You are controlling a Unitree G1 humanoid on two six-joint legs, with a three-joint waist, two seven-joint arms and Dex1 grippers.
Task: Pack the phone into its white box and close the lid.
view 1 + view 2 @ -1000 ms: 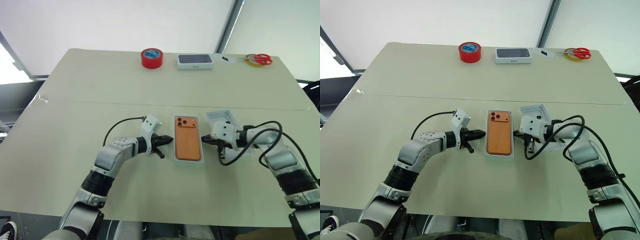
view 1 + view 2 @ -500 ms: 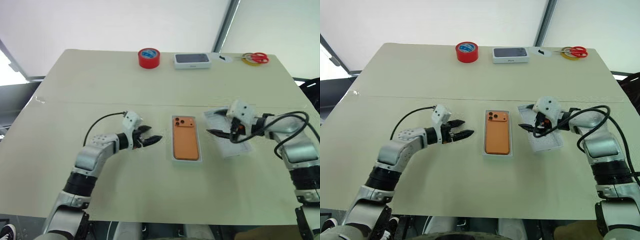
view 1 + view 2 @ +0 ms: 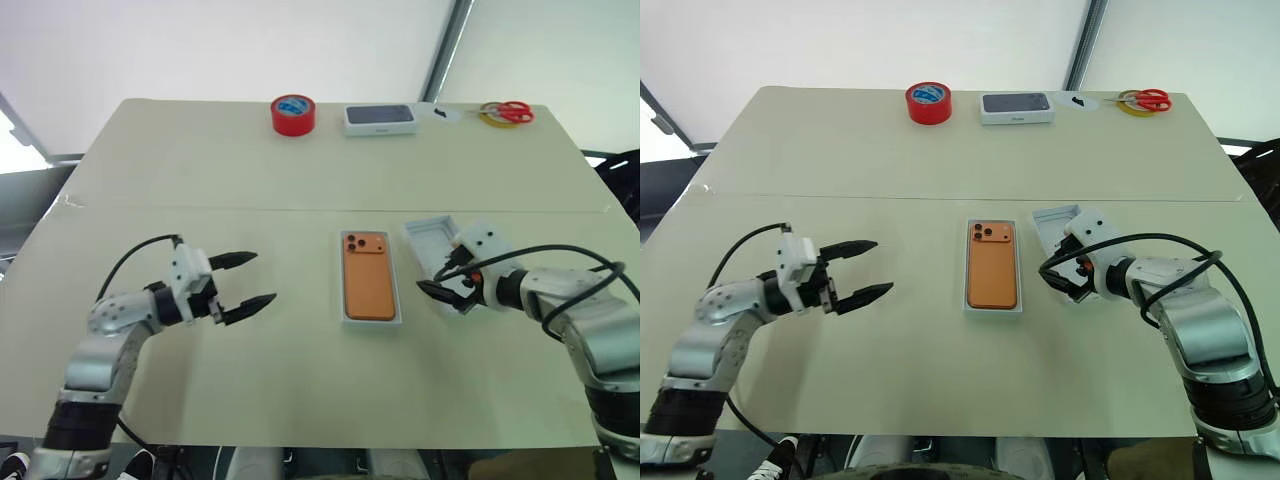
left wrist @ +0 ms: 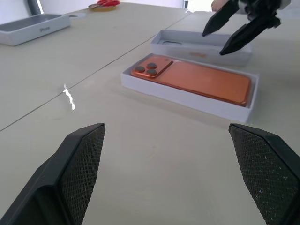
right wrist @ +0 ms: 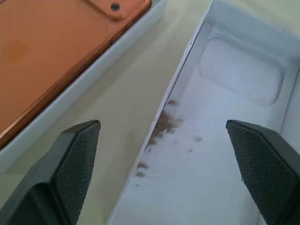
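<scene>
Grippers first: the left gripper (image 3: 235,282) hangs well to the left of the phone (image 3: 369,286), jaws spread and empty; the right gripper (image 3: 440,291) is just right of it, jaws also spread, poised over the lid's near rim, probably to pick it up. The phone lies face down in the white box (image 3: 371,318), already packed. The lid (image 5: 225,140) lies inner face up beside the box, not yet fitted. Beyond the phone, tape (image 3: 292,115), another box (image 3: 380,119) and scissors (image 3: 506,112) line the table's (image 3: 200,170) far edge.
</scene>
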